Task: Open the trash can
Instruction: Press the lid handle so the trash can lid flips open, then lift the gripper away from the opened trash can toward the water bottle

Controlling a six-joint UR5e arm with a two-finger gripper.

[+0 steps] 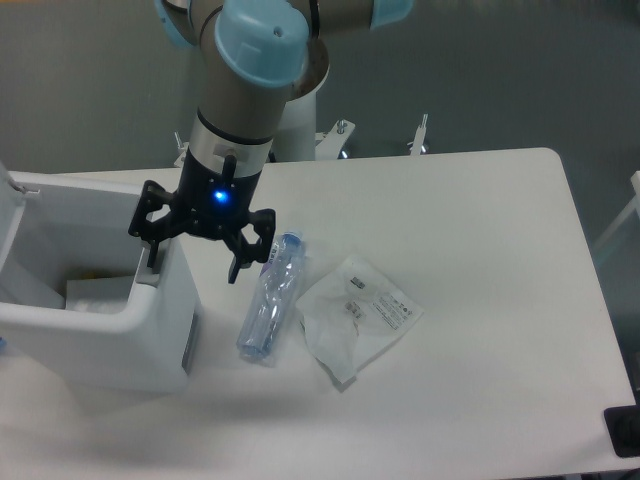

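- White table [480, 220] under everything, grey wall behind.
- Trash can [110, 335] sits left of and below the gripper [196, 250]; lid up, interior visible.
- Likely light, stiff plastic; press the grey tab [148, 277], don't grab walls.
- Gripper fingers spread apart, holding nothing; left finger over the tab.

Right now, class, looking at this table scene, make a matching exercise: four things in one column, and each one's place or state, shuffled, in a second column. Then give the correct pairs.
Things:
1. trash can
2. gripper
3. plastic bottle
4. clear plastic bag

States:
A. lying flat, rightmost of the items
B. open, one finger at the bin's push tab
C. lid swung up, inside visible
D. lying on its side beside the bin

Pairs: 1-C, 2-B, 3-D, 4-A
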